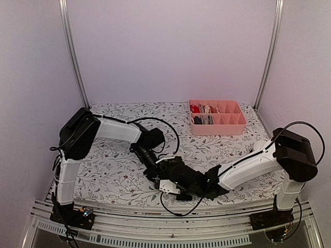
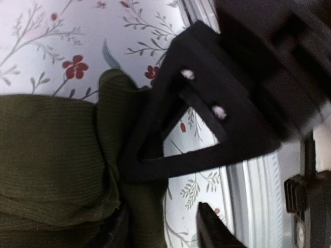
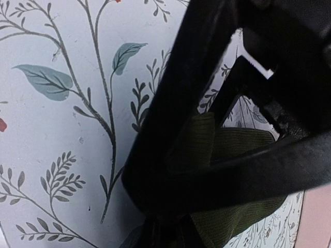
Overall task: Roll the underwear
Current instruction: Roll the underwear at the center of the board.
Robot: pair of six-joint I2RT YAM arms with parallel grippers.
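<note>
Right gripper [image 1: 180,192] was clamped on the dark olive ribbed-cloth underwear [image 2: 46,155] at the near edge of the floral-print table [image 1: 114,170]. Left gripper [image 2: 161,219] stood part-open astride it, gripping nothing. Rolling was judged under way, with no finished roll visible.

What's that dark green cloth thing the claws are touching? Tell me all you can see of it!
The underwear is dark olive green, a soft ribbed knit with a stitched seam. It lies bunched and folded on the flowery table near its front edge, between both arms. The right claw is shut and seems to pinch a fold. The left claw stands open around another part. From above, the arms hide it.
</note>
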